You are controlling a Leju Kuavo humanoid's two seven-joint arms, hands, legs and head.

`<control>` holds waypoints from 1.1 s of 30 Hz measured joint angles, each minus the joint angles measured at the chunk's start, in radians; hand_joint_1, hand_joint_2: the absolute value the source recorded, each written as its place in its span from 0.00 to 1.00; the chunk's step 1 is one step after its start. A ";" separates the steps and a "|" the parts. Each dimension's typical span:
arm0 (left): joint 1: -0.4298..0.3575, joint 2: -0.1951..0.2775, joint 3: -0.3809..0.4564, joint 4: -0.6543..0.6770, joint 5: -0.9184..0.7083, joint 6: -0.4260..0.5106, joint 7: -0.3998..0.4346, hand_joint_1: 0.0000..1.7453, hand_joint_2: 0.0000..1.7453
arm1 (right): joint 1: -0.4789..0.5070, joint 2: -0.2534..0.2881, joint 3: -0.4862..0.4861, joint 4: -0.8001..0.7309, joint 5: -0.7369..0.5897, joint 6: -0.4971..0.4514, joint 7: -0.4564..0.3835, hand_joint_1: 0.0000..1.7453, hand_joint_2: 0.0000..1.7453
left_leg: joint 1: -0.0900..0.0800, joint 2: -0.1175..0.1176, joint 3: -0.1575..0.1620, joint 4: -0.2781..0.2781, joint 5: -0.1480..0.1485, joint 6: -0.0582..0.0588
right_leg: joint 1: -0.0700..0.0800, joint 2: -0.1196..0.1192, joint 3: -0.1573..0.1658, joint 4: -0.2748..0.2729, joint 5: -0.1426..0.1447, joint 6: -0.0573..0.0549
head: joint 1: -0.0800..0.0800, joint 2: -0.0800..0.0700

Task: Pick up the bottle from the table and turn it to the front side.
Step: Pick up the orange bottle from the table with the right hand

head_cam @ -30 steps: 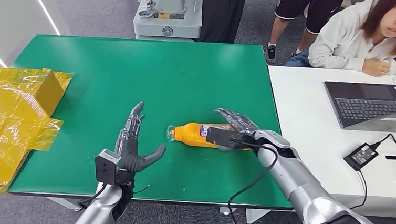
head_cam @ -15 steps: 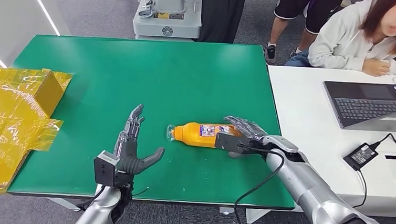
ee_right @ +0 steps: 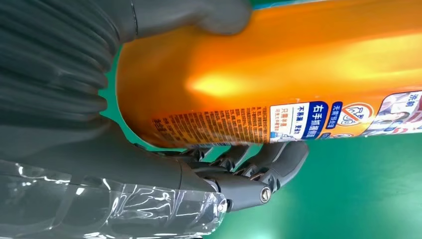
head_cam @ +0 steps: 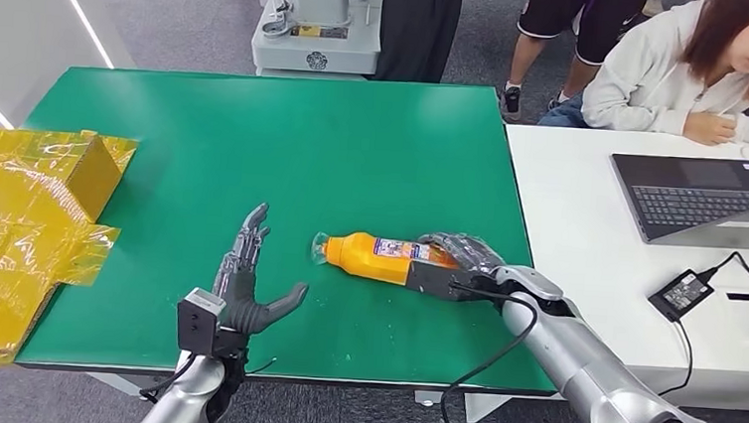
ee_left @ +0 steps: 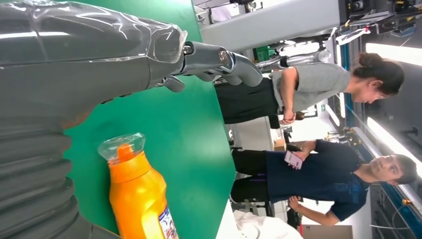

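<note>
An orange bottle point(head_cam: 377, 255) with a clear cap lies on its side on the green table point(head_cam: 256, 134), cap pointing left. My right hand point(head_cam: 462, 262) grips its base end, fingers wrapped over it. In the right wrist view the thumb point(ee_right: 214, 15) presses one side of the bottle point(ee_right: 278, 74) and the curled fingers point(ee_right: 259, 169) close on the other, by the label. My left hand point(head_cam: 241, 282) hovers open to the left of the cap, fingers stretched out, touching nothing. The left wrist view has the bottle point(ee_left: 139, 194) just beyond my left hand point(ee_left: 74, 59).
A box wrapped in yellow film point(head_cam: 31, 217) sits at the table's left edge. To the right stands a white table point(head_cam: 588, 236) with a laptop point(head_cam: 710, 200) and a power adapter point(head_cam: 681, 293). A person point(head_cam: 699, 65) sits behind it. A grey machine base point(head_cam: 319, 24) stands beyond the green table.
My right hand slid along the bottle toward its base and closed its fingers around it. The bottle's label is still in view on top. My left hand has dropped slightly.
</note>
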 joint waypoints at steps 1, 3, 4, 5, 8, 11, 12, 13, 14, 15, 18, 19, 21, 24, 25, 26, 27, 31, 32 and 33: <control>0.000 0.000 0.000 0.000 0.000 -0.001 0.000 0.00 1.00 | 0.002 -0.002 0.000 -0.001 -0.001 0.000 0.001 1.00 1.00 | 0.000 0.000 0.000 0.000 0.000 0.000 | 0.000 0.000 0.000 0.000 0.000 0.000 | 0.000 0.000; 0.000 0.000 0.000 0.000 0.001 -0.004 -0.001 0.00 1.00 | 0.008 -0.009 0.000 -0.005 -0.005 0.000 0.004 1.00 1.00 | 0.000 0.000 0.001 0.000 0.000 0.000 | 0.000 0.000 0.001 0.000 0.000 0.000 | 0.000 0.000; 0.000 0.000 0.000 0.000 0.002 -0.006 -0.002 0.00 1.00 | 0.013 -0.014 0.000 -0.009 -0.007 -0.002 0.005 1.00 1.00 | 0.000 0.000 0.001 0.000 0.000 0.000 | 0.000 0.000 0.001 0.000 0.000 0.000 | 0.000 0.000; 0.000 0.000 0.000 0.000 0.003 -0.006 -0.002 0.00 1.00 | 0.019 -0.018 0.000 -0.016 -0.009 -0.006 0.006 1.00 1.00 | 0.000 0.000 0.001 0.000 0.000 0.000 | 0.000 0.000 0.001 0.000 0.000 0.000 | 0.000 0.000; 0.000 0.000 0.000 0.001 0.008 -0.007 -0.003 0.00 1.00 | 0.049 -0.035 -0.001 -0.047 -0.018 -0.031 0.008 1.00 1.00 | 0.000 0.000 0.002 0.000 0.000 0.000 | 0.000 -0.001 0.002 0.000 0.000 0.000 | 0.000 0.000; 0.002 0.000 0.000 0.001 0.012 -0.008 -0.004 0.00 1.00 | 0.091 -0.052 -0.011 -0.091 -0.031 -0.069 0.006 1.00 1.00 | 0.000 0.000 0.003 0.000 -0.001 0.001 | 0.000 -0.001 0.004 -0.001 0.000 0.001 | 0.000 0.000; 0.002 0.000 0.000 0.001 0.012 -0.008 -0.004 0.00 1.00 | 0.109 -0.056 -0.018 -0.106 -0.042 -0.086 0.000 1.00 1.00 | 0.000 0.000 0.003 0.000 -0.001 0.001 | 0.000 -0.001 0.004 -0.001 0.000 0.001 | 0.000 0.000; 0.003 0.000 0.000 0.001 0.012 -0.010 -0.004 0.00 1.00 | 0.131 -0.058 -0.030 -0.125 -0.061 -0.107 -0.015 1.00 1.00 | 0.000 -0.001 0.003 0.000 -0.001 0.001 | 0.000 -0.001 0.004 -0.001 -0.001 0.001 | 0.000 0.000; 0.003 -0.001 0.000 0.001 0.011 -0.014 -0.002 0.00 1.00 | 0.159 -0.060 -0.048 -0.148 -0.088 -0.131 -0.039 1.00 1.00 | 0.000 -0.001 0.003 0.000 -0.001 0.001 | 0.000 -0.002 0.005 -0.001 -0.001 0.001 | 0.000 0.000; 0.003 -0.001 0.000 0.001 0.010 -0.018 0.002 0.00 1.00 | 0.194 -0.060 -0.073 -0.178 -0.121 -0.154 -0.068 1.00 1.00 | 0.000 -0.002 0.003 0.000 -0.001 0.001 | 0.000 -0.003 0.005 -0.001 -0.001 0.001 | 0.000 0.000; 0.000 -0.002 0.000 0.001 0.010 -0.034 0.012 0.00 1.00 | 0.319 -0.057 -0.161 -0.291 -0.195 -0.205 -0.139 1.00 1.00 | 0.000 -0.004 0.001 0.000 -0.001 0.001 | 0.000 -0.004 0.004 -0.001 -0.001 0.001 | 0.000 0.000; -0.002 -0.003 0.000 0.001 0.010 -0.041 0.015 0.00 1.00 | 0.361 -0.053 -0.188 -0.332 -0.204 -0.217 -0.151 1.00 1.00 | 0.000 -0.004 0.000 0.000 -0.001 0.001 | 0.000 -0.004 0.003 -0.001 -0.001 0.001 | 0.000 0.000; -0.010 -0.003 0.000 0.002 0.017 -0.060 0.025 0.00 1.00 | 0.437 -0.044 -0.239 -0.414 -0.223 -0.248 -0.172 1.00 1.00 | 0.000 -0.004 -0.002 0.000 -0.001 0.001 | 0.000 -0.005 0.000 0.000 -0.001 0.001 | 0.000 0.000; -0.028 -0.002 0.000 0.011 0.037 -0.100 0.041 0.00 1.00 | 0.524 -0.028 -0.315 -0.534 -0.258 -0.302 -0.210 1.00 1.00 | 0.000 -0.004 -0.003 0.000 -0.001 0.001 | 0.000 -0.004 -0.001 0.000 -0.001 0.001 | 0.000 0.000; -0.033 -0.002 0.000 0.014 0.041 -0.109 0.043 0.00 1.00 | 0.546 -0.024 -0.338 -0.571 -0.266 -0.315 -0.218 1.00 1.00 | 0.000 -0.004 -0.003 -0.001 -0.001 0.001 | 0.000 -0.004 -0.001 0.000 -0.001 0.001 | 0.000 0.000; -0.038 -0.001 0.000 0.018 0.045 -0.117 0.045 0.00 1.00 | 0.567 -0.021 -0.358 -0.603 -0.271 -0.324 -0.224 1.00 1.00 | 0.000 -0.004 -0.003 -0.001 -0.001 0.001 | 0.000 -0.004 -0.001 0.000 -0.001 0.001 | 0.000 0.000; -0.044 -0.001 0.000 0.022 0.050 -0.128 0.048 0.00 1.00 | 0.588 -0.017 -0.379 -0.634 -0.273 -0.335 -0.228 1.00 1.00 | 0.000 -0.004 -0.003 -0.001 -0.001 0.001 | 0.000 -0.004 -0.001 0.000 -0.001 0.001 | 0.000 0.000; -0.079 0.001 0.000 0.050 0.092 -0.215 0.089 0.00 1.00 | 0.667 0.004 -0.468 -0.742 -0.275 -0.381 -0.248 1.00 1.00 | 0.000 -0.005 -0.004 -0.001 -0.001 0.001 | 0.000 -0.005 -0.001 0.000 -0.001 0.001 | 0.000 0.000; -0.093 0.001 0.000 0.062 0.105 -0.243 0.101 0.00 1.00 | 0.679 0.009 -0.490 -0.761 -0.276 -0.384 -0.252 1.00 1.00 | 0.000 -0.005 -0.004 0.000 -0.001 0.001 | 0.000 -0.005 -0.001 0.000 -0.001 0.001 | 0.000 0.000; -0.108 0.000 0.000 0.075 0.118 -0.270 0.114 0.00 1.00 | 0.688 0.013 -0.510 -0.775 -0.276 -0.384 -0.256 1.00 1.00 | 0.000 -0.004 -0.004 0.000 -0.001 0.001 | 0.000 -0.005 -0.001 0.000 -0.001 0.001 | 0.000 0.000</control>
